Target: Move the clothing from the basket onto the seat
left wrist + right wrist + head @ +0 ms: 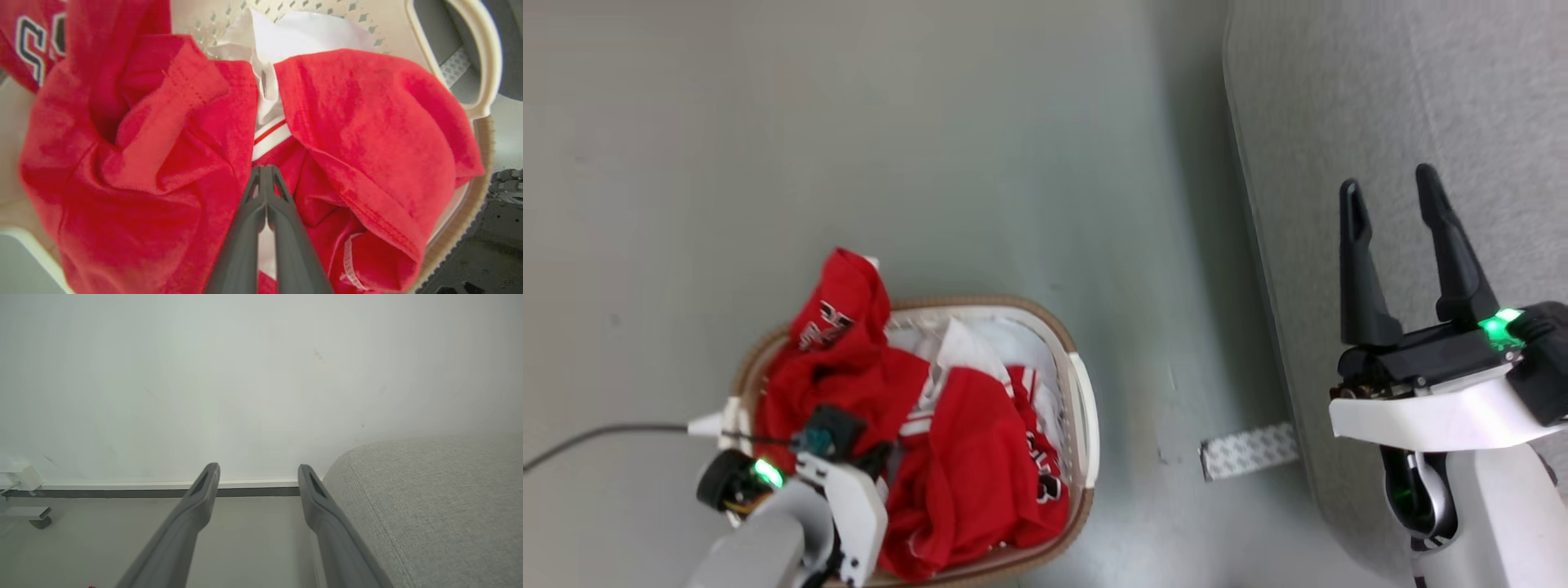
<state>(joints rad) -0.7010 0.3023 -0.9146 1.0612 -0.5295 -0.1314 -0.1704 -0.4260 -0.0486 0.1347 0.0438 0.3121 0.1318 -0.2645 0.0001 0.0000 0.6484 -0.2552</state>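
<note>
The clothing (964, 474), red with white trim and block lettering, is heaped in the white basket (1086, 408) with a brown rim, low on the floor at the left. One red piece hangs over the basket's far rim. My left arm's wrist (837, 490) reaches down into the heap. In the left wrist view my left gripper (265, 168) is shut, its tips pinched at a fold of the red clothing (155, 143) just below a white trim; the basket (482, 61) wall curves behind. My right gripper (1388, 184) stands open and empty over the grey seat (1421, 98).
A dark cable (596, 433) runs above the floor to a connector on my left arm's wrist. A pale patterned strip (1248, 449) lies on the floor at the seat's edge. Ahead of the open right gripper (258, 470) are a wall, a baseboard (122, 489) and the seat (429, 498) corner.
</note>
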